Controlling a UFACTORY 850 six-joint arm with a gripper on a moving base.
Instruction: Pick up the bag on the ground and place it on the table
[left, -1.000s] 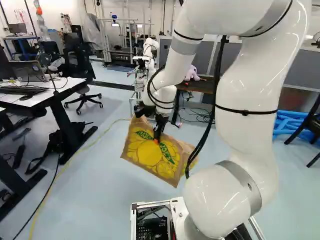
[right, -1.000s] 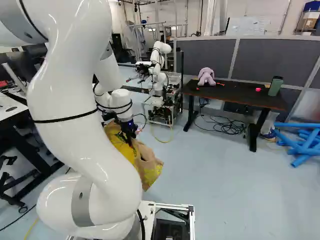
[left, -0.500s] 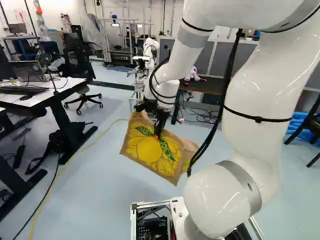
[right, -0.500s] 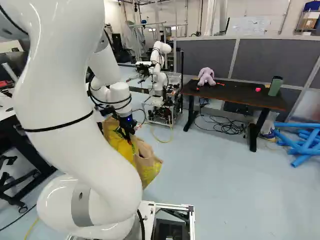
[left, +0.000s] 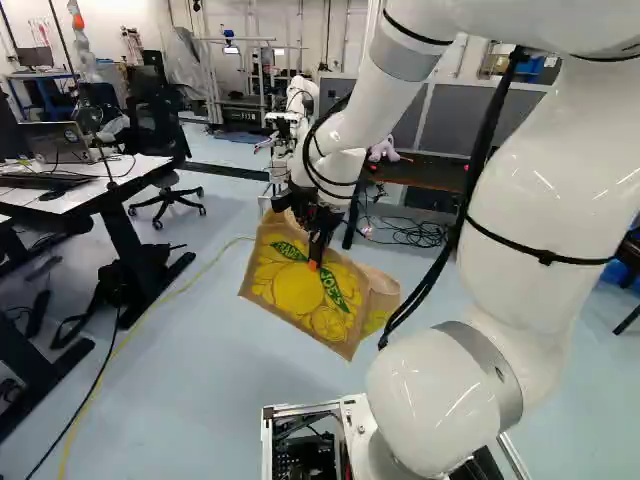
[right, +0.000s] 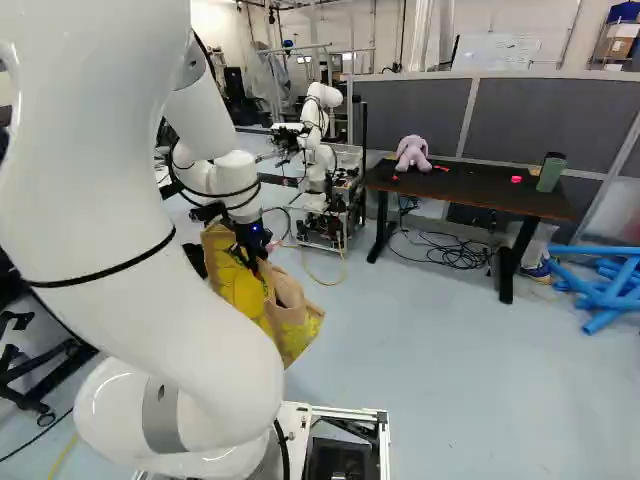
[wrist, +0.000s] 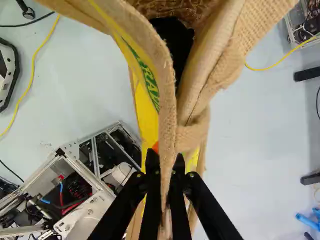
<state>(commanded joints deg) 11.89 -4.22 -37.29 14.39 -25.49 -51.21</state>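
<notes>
The glossy white arm (left: 530, 190) is arching forward, its black two-fingered tool (left: 314, 264) pinching a tilted, coarse-woven tan-and-yellow bag (left: 298, 292).

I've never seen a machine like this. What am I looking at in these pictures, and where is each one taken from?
The big white thing is a robot arm. Two cameras on its base look ahead past it, one from each side; a third, on its wrist, looks along the gripper, its black two-fingered hand. That hand pinches the edge of a tan and yellow bag, which seems to hang above the floor. On the dark table ahead lie a light purple stuffed toy, a green bottle and a small pink item. Another robot stands beyond the bag.
</notes>
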